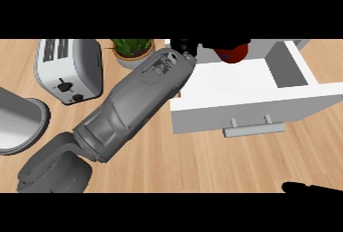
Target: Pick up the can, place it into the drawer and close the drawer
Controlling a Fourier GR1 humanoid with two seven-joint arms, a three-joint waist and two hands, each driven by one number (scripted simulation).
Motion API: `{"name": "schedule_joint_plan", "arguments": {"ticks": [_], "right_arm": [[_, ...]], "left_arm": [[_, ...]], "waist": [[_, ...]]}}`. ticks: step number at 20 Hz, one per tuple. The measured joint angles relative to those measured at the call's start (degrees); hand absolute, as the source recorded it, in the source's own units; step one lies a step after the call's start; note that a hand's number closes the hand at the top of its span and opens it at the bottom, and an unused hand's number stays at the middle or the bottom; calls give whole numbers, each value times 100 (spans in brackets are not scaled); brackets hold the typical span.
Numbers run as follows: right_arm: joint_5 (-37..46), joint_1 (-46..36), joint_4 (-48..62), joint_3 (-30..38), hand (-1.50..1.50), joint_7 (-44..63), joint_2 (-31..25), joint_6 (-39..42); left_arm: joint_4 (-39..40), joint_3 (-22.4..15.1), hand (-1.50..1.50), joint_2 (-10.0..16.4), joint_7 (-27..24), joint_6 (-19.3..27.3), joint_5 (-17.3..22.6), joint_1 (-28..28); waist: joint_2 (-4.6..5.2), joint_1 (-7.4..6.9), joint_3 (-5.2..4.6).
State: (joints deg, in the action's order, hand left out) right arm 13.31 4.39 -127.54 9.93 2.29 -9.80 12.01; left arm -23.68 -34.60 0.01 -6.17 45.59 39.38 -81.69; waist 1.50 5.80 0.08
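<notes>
One red can (231, 55), one open white drawer (227, 86), one toaster (67, 68) and one potted plant (133, 50) show on the wooden counter (201, 158). The left hand (184, 45) is clamped on the can, just to its right, at the drawer's far end; toaster and plant lie to its left. The right hand (308, 187) shows at the lower edge, open or closed I cannot tell.

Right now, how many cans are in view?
1. A red can shows at the top, over the far end of the open drawer, held by the left hand. The forearm could hide others.
</notes>
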Motion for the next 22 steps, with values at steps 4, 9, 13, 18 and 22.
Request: {"name": "schedule_joint_plan", "arguments": {"ticks": [4,9,13,18,22], "right_arm": [[781,-99,50,-235,-150,-134,-180,-79],[1924,-342,438,-644,-150,-229,-394,-263],[2869,-504,919,-1076,-150,-292,-467,-498],[3935,-710,1884,-1497,-150,-364,-398,-988],[4395,-920,2544,-1583,-150,-394,-265,-1395]], "left_arm": [[17,50,-150,0,-88,86,89,-108],[-47,-5,-150,0,-83,219,144,-165],[-130,-33,-150,-1,-39,219,141,-116],[-357,-61,-150,30,135,308,49,-89],[-634,-49,-150,269,415,309,-103,-16]], "waist": [[-24,-119,-1],[-50,-263,-2],[-80,-394,-4],[-123,-562,-5],[-151,-632,-5]]}}
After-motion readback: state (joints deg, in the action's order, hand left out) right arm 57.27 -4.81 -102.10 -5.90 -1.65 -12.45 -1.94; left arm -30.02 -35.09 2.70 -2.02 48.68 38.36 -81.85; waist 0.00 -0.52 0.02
